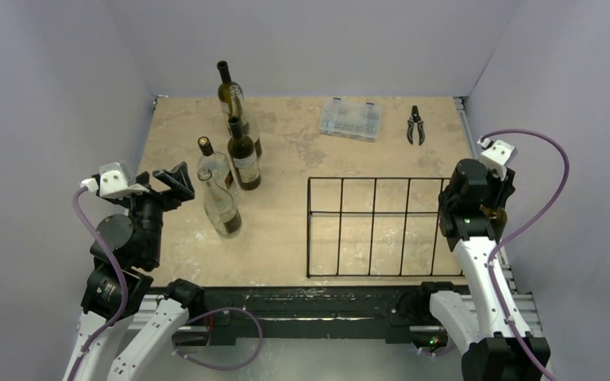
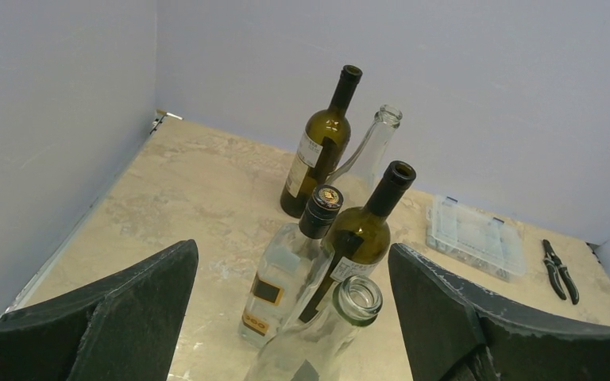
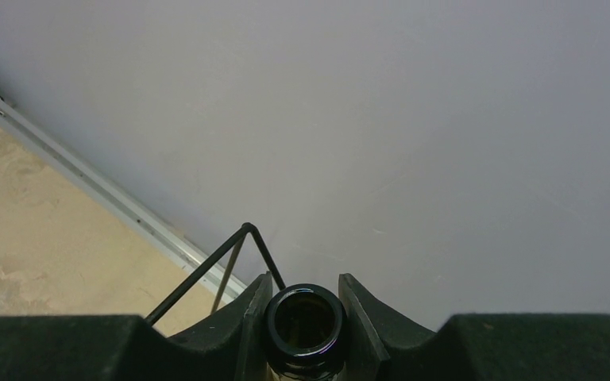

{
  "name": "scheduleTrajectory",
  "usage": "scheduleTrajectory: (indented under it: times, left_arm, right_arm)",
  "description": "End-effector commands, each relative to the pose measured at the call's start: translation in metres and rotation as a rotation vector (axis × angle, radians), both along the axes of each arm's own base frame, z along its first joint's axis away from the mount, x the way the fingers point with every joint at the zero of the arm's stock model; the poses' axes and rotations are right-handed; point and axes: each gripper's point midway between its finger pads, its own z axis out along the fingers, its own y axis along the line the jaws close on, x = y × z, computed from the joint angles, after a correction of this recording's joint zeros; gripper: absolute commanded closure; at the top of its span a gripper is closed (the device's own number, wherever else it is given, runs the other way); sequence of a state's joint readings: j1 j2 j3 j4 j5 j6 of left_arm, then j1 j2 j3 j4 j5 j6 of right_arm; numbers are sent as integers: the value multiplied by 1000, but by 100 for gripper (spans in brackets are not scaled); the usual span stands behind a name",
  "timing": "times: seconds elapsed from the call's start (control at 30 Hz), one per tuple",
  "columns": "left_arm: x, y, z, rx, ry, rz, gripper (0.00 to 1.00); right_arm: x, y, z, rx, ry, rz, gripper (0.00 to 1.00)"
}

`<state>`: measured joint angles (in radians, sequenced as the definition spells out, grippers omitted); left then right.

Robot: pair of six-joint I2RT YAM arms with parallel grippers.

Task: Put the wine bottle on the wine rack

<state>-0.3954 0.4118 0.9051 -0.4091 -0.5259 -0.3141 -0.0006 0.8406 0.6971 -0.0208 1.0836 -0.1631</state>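
The right gripper [image 3: 305, 290] clamps the wine bottle [image 3: 305, 320] by its neck beside the wine rack [image 1: 374, 222], frame right, not yet racked; the left gripper [image 2: 292, 251] gapes empty.

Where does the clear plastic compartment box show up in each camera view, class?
Top external: clear plastic box at the far edge, right of centre.
Left wrist: the box on the right side, mid-height.
Right wrist: not in it.
Shared landmark: black pliers just right of it.
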Motion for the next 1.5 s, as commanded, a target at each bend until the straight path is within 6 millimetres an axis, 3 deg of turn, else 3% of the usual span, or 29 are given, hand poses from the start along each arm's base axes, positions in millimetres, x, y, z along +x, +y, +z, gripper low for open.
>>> scheduleTrajectory:
  times: [0.0, 0.27, 0.4, 0.57, 0.97, 1.17, 1.47]
  left_arm:
    - [-4, 2, 14, -14, -44, 2, 10]
    - [-5, 2, 15, -15, -47, -1, 10]
    - [-6, 3, 15, -14, -49, 5, 10]
    - [-6, 3, 15, -13, -51, 5, 10]
    - [-9, 5, 16, -8, -63, 12, 10]
    - [-10, 6, 17, -12, -69, 10, 10]
    - [-10, 8, 16, -7, -67, 23, 10]
  right_arm:
    - [7, 1, 4, 37, -70, -16, 100]
    - [-2, -2, -3, 32, -8, -75, 100]
    - [-2, -2, -12, 37, 2, -74, 89]
    - [1, -3, -25, 31, 59, -99, 88]
    - [2, -6, -32, 12, 105, -133, 88]
    - [0, -4, -25, 27, 60, -102, 70]
    - [12, -1, -33, 42, 91, -69, 53]
